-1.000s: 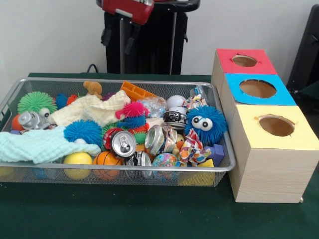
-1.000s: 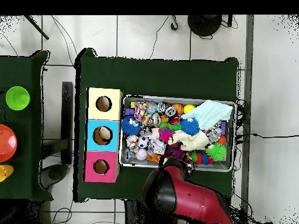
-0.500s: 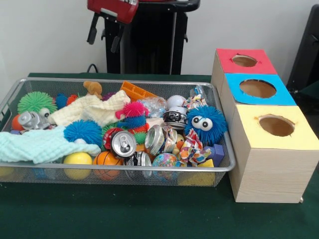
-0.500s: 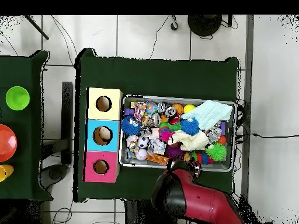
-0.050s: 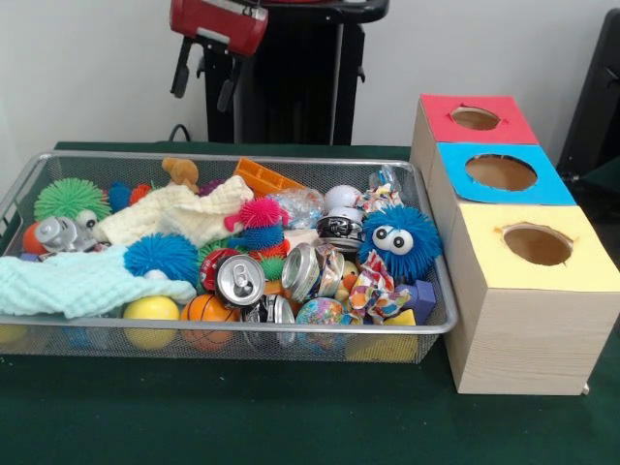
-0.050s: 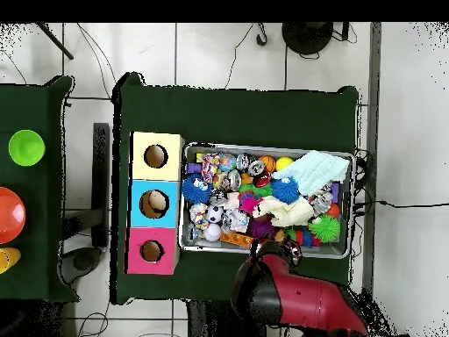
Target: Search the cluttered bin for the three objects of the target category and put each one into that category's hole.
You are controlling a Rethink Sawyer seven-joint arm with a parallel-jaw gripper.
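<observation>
The wire bin (image 5: pixel 426 325) is sitting on the dark green table (image 5: pixel 242 417), and it is full of mixed small things. In the front view, a silver drink can (image 5: pixel 239 279) is lying near the front wall with its top facing the camera, and a second can (image 5: pixel 302 270) is leaning just beside it. A blue fuzzy toy with big eyes (image 5: pixel 399 239) is resting at the right end of the bin, near the boxes. An orange ball like a basketball (image 5: pixel 206 310) and a yellow ball (image 5: pixel 150 310) are lying against the front wall. A pale mint cloth (image 5: pixel 77 283) is covering the left front part, and a cream cloth (image 5: pixel 174 213) is lying behind it. A green spiky ball (image 5: pixel 70 199) is sitting in the far left corner.

Just beside the bin, three wooden boxes are standing in a row, touching each other. Their tops are red (image 5: pixel 475 118), blue (image 5: pixel 502 172) and yellow (image 5: pixel 536 244), and each top has one round hole.

The gripper (image 5: pixel 201 77) is hanging above the far left part of the bin, well apart from the things inside. Its two dark fingers (image 5: pixel 181 68) are standing apart, with nothing between them.

In the overhead view, the table is standing on a light tiled floor (image 6: pixel 228 53). Another green table at the side is carrying a green bowl (image 6: pixel 26 146) and a red bowl (image 6: pixel 9 214).
</observation>
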